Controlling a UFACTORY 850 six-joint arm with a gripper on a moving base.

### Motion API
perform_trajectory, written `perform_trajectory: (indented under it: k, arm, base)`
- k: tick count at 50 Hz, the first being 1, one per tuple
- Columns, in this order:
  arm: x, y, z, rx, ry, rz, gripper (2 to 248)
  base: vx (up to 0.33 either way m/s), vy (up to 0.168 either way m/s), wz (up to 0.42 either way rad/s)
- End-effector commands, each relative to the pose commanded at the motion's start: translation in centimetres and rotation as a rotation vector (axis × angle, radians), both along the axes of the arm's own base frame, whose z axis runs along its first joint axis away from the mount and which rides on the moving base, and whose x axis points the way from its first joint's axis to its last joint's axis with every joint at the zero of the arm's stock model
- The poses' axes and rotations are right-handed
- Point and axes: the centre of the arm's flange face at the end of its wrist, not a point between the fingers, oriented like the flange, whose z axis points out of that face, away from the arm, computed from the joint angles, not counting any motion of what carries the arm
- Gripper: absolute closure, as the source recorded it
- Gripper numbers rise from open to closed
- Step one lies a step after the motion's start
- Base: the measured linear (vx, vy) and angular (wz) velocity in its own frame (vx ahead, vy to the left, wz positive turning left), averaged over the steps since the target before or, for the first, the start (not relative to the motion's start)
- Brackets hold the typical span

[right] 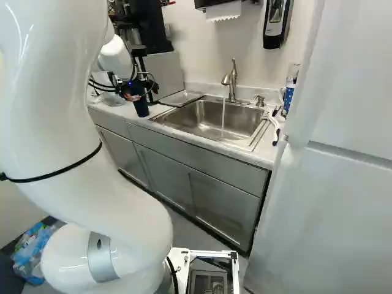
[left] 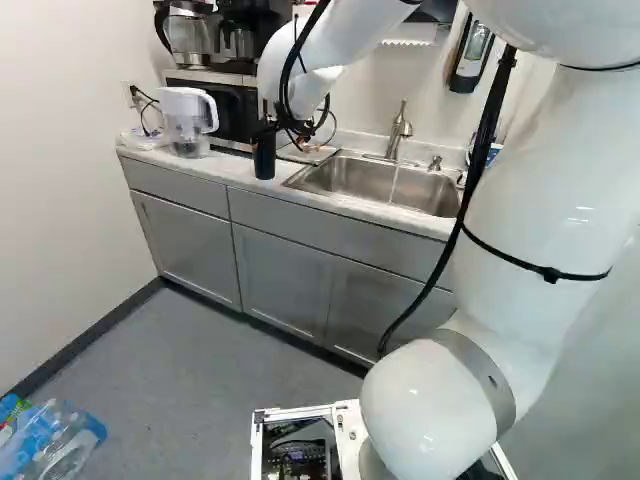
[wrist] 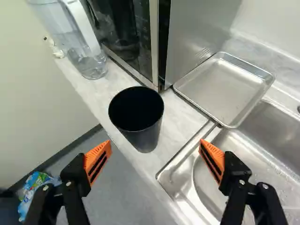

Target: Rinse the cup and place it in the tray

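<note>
Matt black plastic-looking cup (wrist: 144, 136), shiny metal tray (wrist: 224, 90), brushed metal sink (right: 190, 120), clear plastic pitcher (wrist: 90, 65)

Bright, diffuse light, soft shadows

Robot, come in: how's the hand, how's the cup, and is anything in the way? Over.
Hand open, empty. Black cup upright on the counter, ahead of the hand. Nothing visible between them. Water running from the tap.

Sink (wrist: 272, 140) and pitcher (wrist: 89, 68) partly outside wrist view
</note>
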Motion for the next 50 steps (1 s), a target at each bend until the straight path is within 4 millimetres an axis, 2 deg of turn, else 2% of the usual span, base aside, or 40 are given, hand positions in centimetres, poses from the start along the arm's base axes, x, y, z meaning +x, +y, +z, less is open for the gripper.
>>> perform_trajectory:
  k: [20, 50]
  arm:
    - [-0.2, 0.8, -1.2, 0.032, -0.096, 0.013, 3]
    - [1.2, 1.2, -3.3, 0.067, -0.205, 0.01, 3]
  base:
    - [0.0, 0.0, 0.0]
    - [0.0, 0.0, 0.0]
